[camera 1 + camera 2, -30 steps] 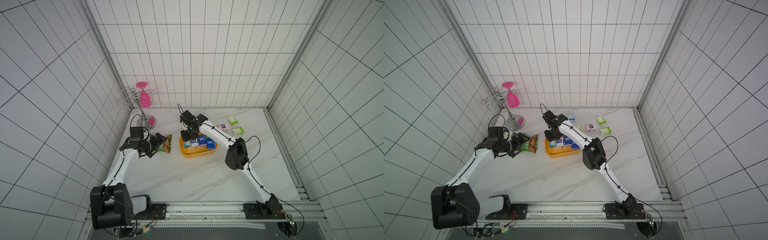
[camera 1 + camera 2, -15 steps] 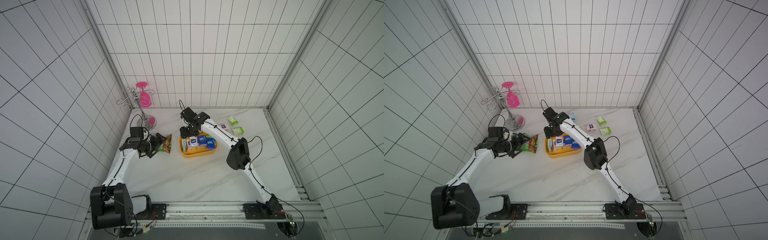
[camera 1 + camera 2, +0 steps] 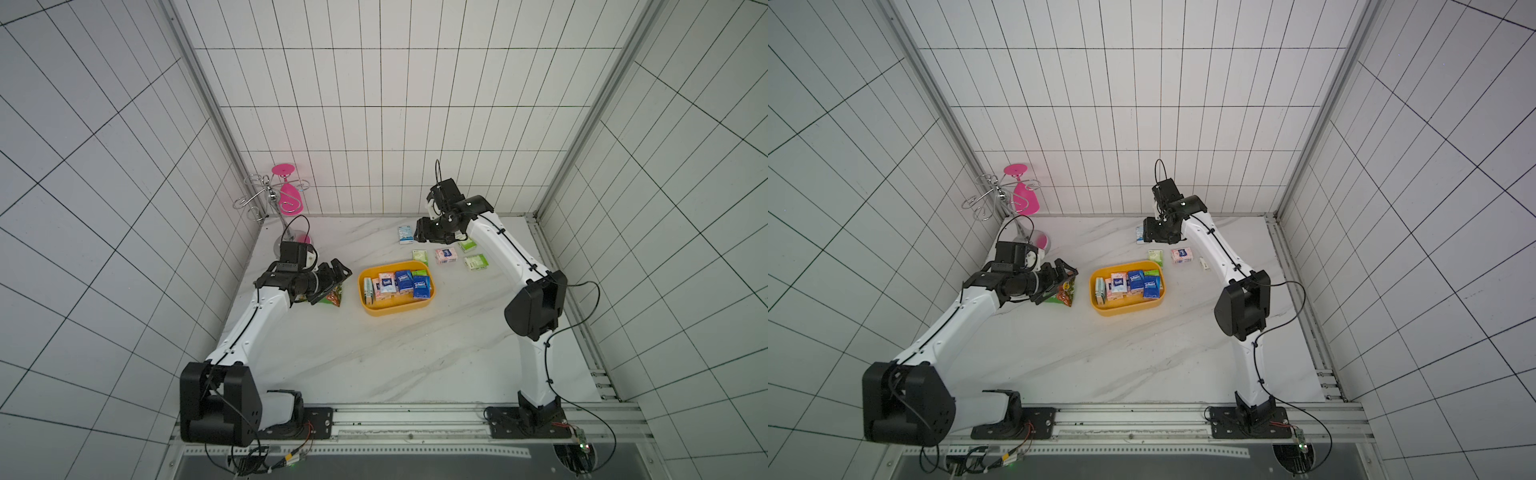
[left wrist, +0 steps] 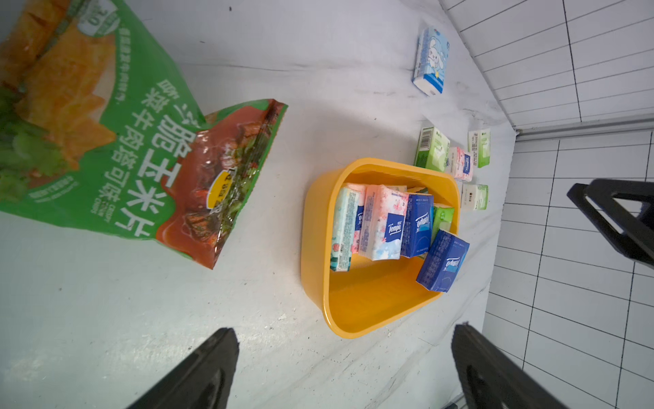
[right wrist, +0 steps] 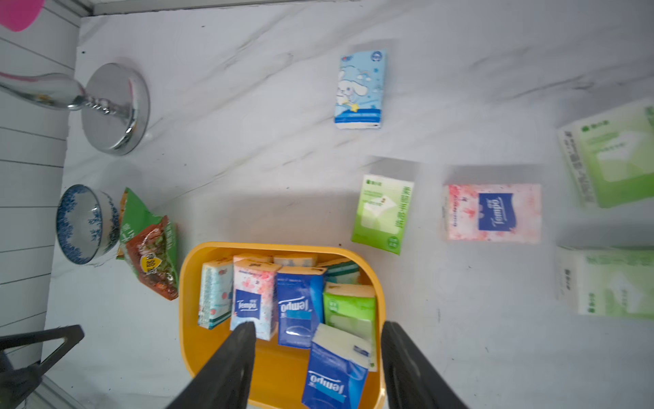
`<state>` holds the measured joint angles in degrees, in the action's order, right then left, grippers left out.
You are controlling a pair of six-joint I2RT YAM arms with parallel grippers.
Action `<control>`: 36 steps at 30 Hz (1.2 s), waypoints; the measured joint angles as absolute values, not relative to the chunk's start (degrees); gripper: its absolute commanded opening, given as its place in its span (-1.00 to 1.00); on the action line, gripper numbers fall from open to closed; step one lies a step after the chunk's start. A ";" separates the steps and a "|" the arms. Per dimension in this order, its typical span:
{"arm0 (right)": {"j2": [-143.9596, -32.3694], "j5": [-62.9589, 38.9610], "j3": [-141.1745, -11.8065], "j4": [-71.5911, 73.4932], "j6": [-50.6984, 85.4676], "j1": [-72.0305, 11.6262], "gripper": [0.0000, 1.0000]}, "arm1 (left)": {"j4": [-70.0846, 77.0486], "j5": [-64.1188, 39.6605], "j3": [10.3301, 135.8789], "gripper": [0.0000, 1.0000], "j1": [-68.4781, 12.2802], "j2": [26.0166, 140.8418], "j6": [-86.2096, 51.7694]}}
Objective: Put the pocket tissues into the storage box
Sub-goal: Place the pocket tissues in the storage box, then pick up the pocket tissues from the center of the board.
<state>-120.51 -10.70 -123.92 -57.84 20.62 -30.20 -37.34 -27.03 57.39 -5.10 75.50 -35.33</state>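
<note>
Pocket tissues (image 3: 400,283), small soft blue, pink and green packets, sit inside the shallow yellow plastic storage box (image 3: 392,312) in both top views; others lie loose on the white marble surface (image 3: 374,353) beyond the box. Left wrist view: left pincer (image 4: 345,331) wide, empty, near the box. Right wrist view: right pincer (image 5: 318,325) parted, holding nothing.

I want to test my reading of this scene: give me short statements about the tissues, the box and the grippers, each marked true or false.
1. The storage box holds several pocket tissues. True.
2. Every packet is inside the box. False: five packets lie on the table outside it.
3. The right gripper grips a blue packet. False: its jaws stand apart, empty.
4. The snack bag lies outside the box. True.
5. The left gripper is open. True.
</note>
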 measured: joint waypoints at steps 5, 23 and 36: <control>-120.18 -9.98 -118.72 -59.83 24.32 -22.41 0.29 | -37.52 -24.86 60.20 0.95 -7.79 78.24 -34.87; -122.17 -12.43 -104.22 -52.29 51.16 -5.32 0.56 | -38.44 -22.04 64.40 0.95 -8.54 82.11 -34.04; -128.75 -14.35 -104.64 -48.31 66.46 -5.67 0.56 | -37.87 -20.16 61.25 0.95 -8.29 81.82 -34.68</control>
<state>-128.75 -14.35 -104.64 -48.31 66.46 -5.67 -37.87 -20.16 61.25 -8.29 81.82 -34.68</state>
